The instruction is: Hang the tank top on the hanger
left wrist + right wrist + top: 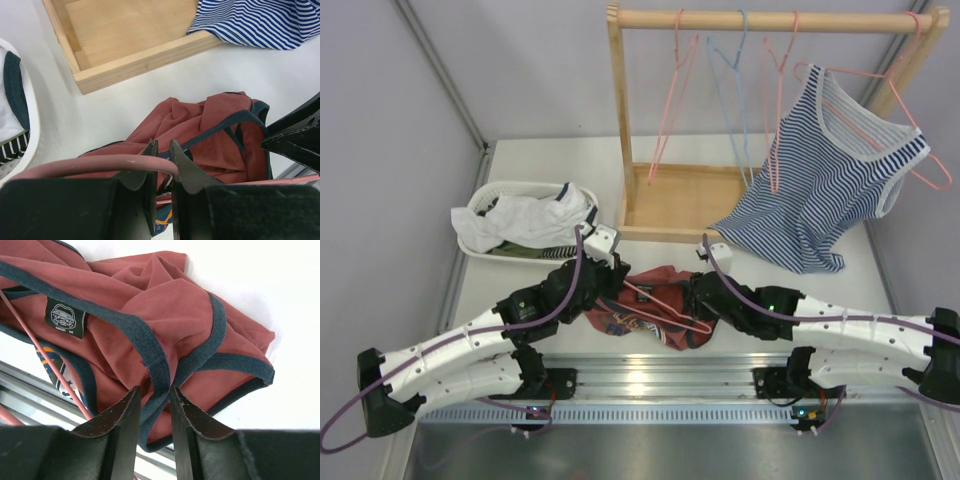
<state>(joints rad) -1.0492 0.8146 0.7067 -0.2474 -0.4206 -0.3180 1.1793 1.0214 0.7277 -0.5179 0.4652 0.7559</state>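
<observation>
Where it lies crumpled on the white surface between the two arms, close to the near edge, the rust-red tank top with navy trim is not yet on anything.

- Thin pink wire hanger: lies across the cloth. One end is clamped in the narrow left tool, probably to steady it for threading.
- Right tool: jaws narrow, a band of navy trim running down between them. It appears to pinch that edge, likely to draw an opening over the wire.
- Right wrist view: the black neck label and the trim in the jaws.
- Left wrist view only: the wire in the grip.
- Top view: the wooden rack with spare hangers, the blue-and-white striped tank top hung on it, and the white laundry basket at the left.
</observation>
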